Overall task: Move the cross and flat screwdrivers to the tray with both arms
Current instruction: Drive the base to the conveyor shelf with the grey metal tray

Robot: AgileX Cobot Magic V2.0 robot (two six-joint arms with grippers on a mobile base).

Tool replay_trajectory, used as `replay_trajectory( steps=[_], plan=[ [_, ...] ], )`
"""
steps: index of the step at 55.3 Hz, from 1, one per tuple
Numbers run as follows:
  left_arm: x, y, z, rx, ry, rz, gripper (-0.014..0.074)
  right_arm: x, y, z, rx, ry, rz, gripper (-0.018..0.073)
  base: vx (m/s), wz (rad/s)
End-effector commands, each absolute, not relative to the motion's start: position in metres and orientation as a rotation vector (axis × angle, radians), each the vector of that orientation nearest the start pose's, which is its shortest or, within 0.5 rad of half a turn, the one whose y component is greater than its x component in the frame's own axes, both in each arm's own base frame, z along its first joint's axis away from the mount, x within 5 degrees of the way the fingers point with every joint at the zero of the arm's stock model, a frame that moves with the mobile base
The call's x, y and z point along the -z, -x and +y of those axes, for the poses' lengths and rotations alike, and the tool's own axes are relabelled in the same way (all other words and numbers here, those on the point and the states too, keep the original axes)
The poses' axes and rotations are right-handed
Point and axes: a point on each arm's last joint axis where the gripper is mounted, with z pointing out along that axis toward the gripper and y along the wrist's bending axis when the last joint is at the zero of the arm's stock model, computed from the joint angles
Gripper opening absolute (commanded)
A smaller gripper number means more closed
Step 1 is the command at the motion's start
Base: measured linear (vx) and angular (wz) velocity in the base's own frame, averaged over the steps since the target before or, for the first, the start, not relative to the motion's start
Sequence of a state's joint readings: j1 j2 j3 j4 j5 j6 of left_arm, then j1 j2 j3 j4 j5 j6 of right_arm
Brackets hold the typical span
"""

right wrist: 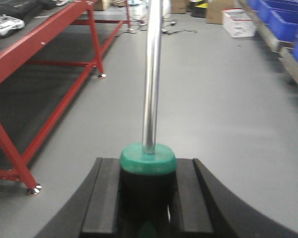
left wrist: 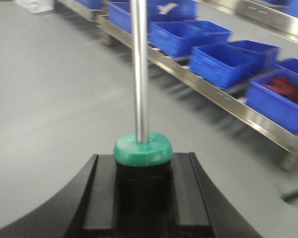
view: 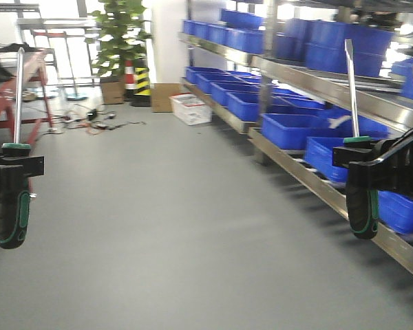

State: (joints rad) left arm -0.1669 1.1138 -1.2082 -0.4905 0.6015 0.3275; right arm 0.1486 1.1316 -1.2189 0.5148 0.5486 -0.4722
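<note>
— How far along was it?
— About midway, I'd judge: both tools were picked up and neither was delivered. The left gripper (view: 14,165) was clamped on the handle of the left screwdriver (view: 18,96), and the right gripper (view: 361,161) on the right screwdriver (view: 353,96). Both shafts were upright, held in the air above the floor (view: 193,240).
— And the tray?
— It was in no view. Carrying and setting down remained.
— Counts?
— Two screwdrivers and two grippers, one tool in each. The right tip looked flat; the left tip was too small to tell. The bins (view: 289,130) on the rack (view: 316,82) were too many to count.
</note>
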Motion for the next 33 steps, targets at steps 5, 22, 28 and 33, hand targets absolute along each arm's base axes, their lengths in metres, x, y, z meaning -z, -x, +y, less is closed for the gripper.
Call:
replay_trajectory(
  steps=[5,22,28,33],
  plan=[
    [-0.4527,-0.2212,-0.0613,0.445,-0.211,1.793,0.0003,-0.4569,-0.23,0.0551,-0.318,0.286,1.728,-0.0008,0.57,0.53],
    [-0.4527,-0.2212,-0.0613,0.445,-0.211,1.793,0.0003,-0.4569,-0.23,0.0551,-0.318,0.286,1.728,-0.0008,0.57,0.44],
    [-0.4527,-0.2212,-0.0613,0.445,-0.211,1.793,0.0003,-0.4569,-0.23,0.0551,-0.318,0.286,1.728,-0.0008,0.57,0.31],
    [-0.4527,-0.2212,-0.0613,0.445,-0.211,1.793,0.0003,-0.4569,-0.23,0.0551,-0.318,0.286,1.728,-0.0008,0.57,0.25]
  ],
)
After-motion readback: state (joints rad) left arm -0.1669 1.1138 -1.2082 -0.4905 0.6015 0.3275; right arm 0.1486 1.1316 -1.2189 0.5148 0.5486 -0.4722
